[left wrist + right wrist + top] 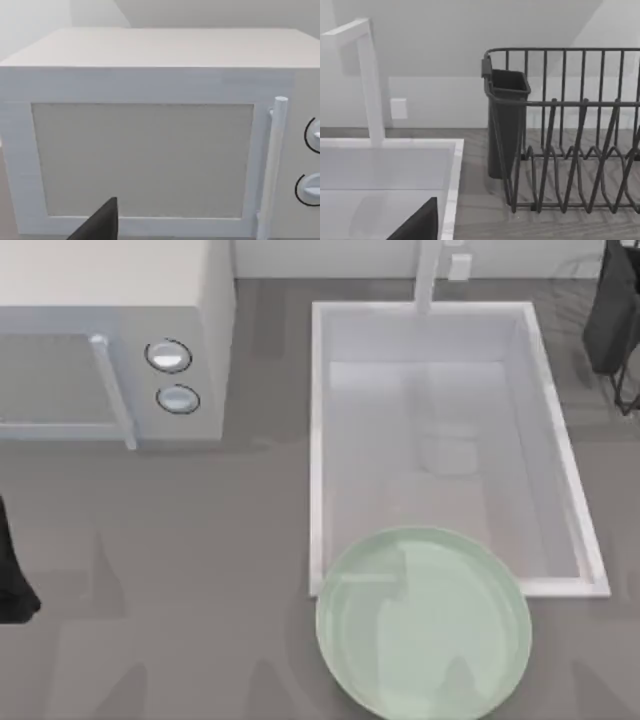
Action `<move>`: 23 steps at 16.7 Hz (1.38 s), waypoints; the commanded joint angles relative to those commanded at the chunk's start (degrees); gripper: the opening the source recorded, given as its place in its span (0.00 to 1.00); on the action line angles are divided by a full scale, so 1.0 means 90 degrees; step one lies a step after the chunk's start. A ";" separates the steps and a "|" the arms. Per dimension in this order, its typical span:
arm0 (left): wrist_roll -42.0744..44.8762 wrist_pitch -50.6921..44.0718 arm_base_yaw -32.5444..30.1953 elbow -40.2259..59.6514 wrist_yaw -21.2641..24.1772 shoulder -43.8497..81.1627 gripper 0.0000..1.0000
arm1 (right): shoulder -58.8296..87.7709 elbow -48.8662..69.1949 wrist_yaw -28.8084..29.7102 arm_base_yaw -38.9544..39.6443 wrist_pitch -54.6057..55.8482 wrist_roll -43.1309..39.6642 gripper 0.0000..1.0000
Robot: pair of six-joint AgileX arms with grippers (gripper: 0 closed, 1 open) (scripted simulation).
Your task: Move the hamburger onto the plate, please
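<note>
Well apart: plate [424, 625], left hand [97, 224]

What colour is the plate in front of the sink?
Pale green and glossy, the plate shows best in the top view.

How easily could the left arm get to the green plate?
Probably, though it's a stretch: the left arm sits at the table's left edge, with bare counter between it and the plate.

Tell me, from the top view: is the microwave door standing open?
No: the microwave door lies flush with its front, the handle beside the two knobs, and the left wrist view faces that door shut.
</note>
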 joint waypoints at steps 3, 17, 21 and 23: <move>0.0000 0.0000 0.0000 0.0000 0.0000 0.0000 1.00 | 0.0072 0.0063 0.0001 -0.0009 -0.0057 -0.0048 1.00; 0.0000 0.0000 0.0000 0.0000 0.0000 0.0000 1.00 | 0.6967 0.4250 -0.0019 -0.0555 -0.4062 -0.3276 1.00; 0.0000 0.0000 0.0000 0.0000 0.0000 0.0000 1.00 | 0.8908 0.5499 -0.0011 -0.0732 -0.5232 -0.4224 1.00; 0.0000 0.0000 0.0000 0.0000 0.0000 0.0000 1.00 | 0.9670 0.6001 -0.0008 -0.0798 -0.5655 -0.4586 1.00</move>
